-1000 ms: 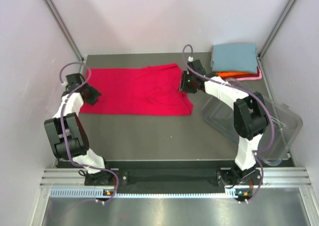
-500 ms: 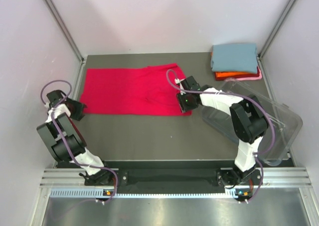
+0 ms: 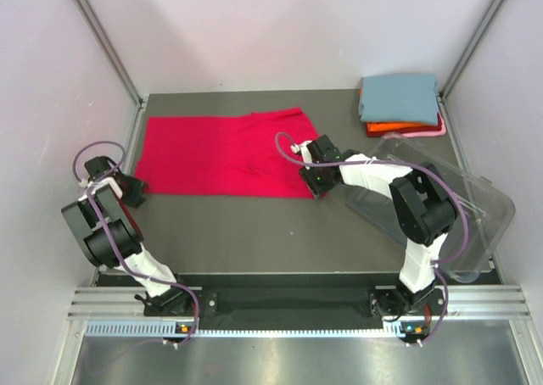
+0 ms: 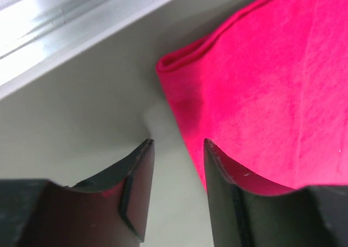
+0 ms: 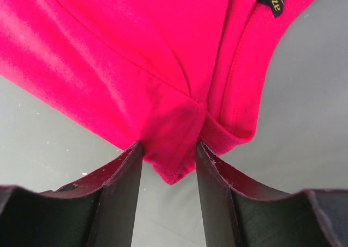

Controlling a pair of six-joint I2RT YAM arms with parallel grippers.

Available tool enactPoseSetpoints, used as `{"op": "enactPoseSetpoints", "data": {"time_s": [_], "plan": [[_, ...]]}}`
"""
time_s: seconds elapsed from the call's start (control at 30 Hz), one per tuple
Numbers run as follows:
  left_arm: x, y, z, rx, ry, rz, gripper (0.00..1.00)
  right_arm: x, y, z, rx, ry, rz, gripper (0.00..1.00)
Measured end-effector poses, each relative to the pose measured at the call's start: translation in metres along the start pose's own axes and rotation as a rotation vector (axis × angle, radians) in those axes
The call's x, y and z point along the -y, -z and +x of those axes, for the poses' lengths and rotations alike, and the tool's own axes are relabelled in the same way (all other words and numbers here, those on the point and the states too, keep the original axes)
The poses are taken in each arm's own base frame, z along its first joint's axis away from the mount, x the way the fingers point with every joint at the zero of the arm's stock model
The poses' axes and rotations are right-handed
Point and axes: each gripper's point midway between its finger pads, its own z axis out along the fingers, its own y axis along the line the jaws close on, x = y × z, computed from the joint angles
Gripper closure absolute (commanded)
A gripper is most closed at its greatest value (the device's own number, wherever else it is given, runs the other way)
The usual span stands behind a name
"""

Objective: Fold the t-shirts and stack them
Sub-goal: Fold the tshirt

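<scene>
While the table (image 3: 254, 232) carried the crimson t-shirt (image 3: 212, 152) spread flat, well apart from the folded stack (image 3: 399, 97) in the far right corner, both claws stood apart. The right claw (image 5: 168, 146) sat astride the shirt's near right corner, and the left claw (image 4: 178, 143) at its near left corner. Both should probably pinch hems squarely, then lift together.

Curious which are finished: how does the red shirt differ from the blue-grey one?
The red shirt lies spread wide mid-table; the blue-grey shirt is folded small in the far right corner. The red shirt rests on the table alone; the blue-grey shirt tops a pile. Both are plain cloth.
</scene>
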Motion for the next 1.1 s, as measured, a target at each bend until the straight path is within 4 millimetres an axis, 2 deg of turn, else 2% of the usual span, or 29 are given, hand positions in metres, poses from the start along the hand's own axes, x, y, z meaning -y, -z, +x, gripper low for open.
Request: {"op": "enactPoseSetpoints", "data": {"time_s": [0.13,0.17,0.23,0.27,0.4,0.5,0.73,1.0,1.07,1.1], "plan": [[0.0,-0.003,-0.007,0.015,-0.003,-0.012,0.73,0.0,0.001,0.0,0.001,0.03,0.002,0.63],[0.0,-0.004,-0.008,0.016,-0.005,-0.017,0.84,0.0,0.001,0.0,0.002,0.036,0.004,0.65],[-0.001,-0.005,-0.01,0.019,-0.011,-0.025,0.97,0.001,0.001,0.0,-0.001,0.044,0.009,0.71],[-0.001,-0.005,-0.01,0.021,-0.014,-0.028,1.0,0.002,0.001,0.001,-0.004,0.047,0.011,0.74],[-0.003,-0.004,-0.016,0.04,-0.027,-0.049,1.0,0.001,0.003,0.003,-0.015,0.048,0.009,0.94],[-0.007,-0.003,-0.019,0.05,-0.028,-0.076,1.0,0.001,0.007,0.004,-0.016,0.041,0.007,1.0],[-0.026,0.004,-0.022,0.08,-0.057,-0.175,1.0,-0.001,0.02,0.005,-0.01,0.028,0.002,1.0],[-0.032,0.031,-0.032,0.17,-0.075,-0.212,1.0,-0.006,0.025,0.022,-0.023,0.017,-0.019,0.99],[-0.031,0.033,-0.032,0.171,-0.077,-0.209,0.73,-0.007,0.026,0.022,-0.017,0.012,-0.026,0.98],[-0.03,0.033,-0.031,0.166,-0.076,-0.202,0.68,-0.008,0.026,0.022,-0.015,0.011,-0.03,0.98]]}}
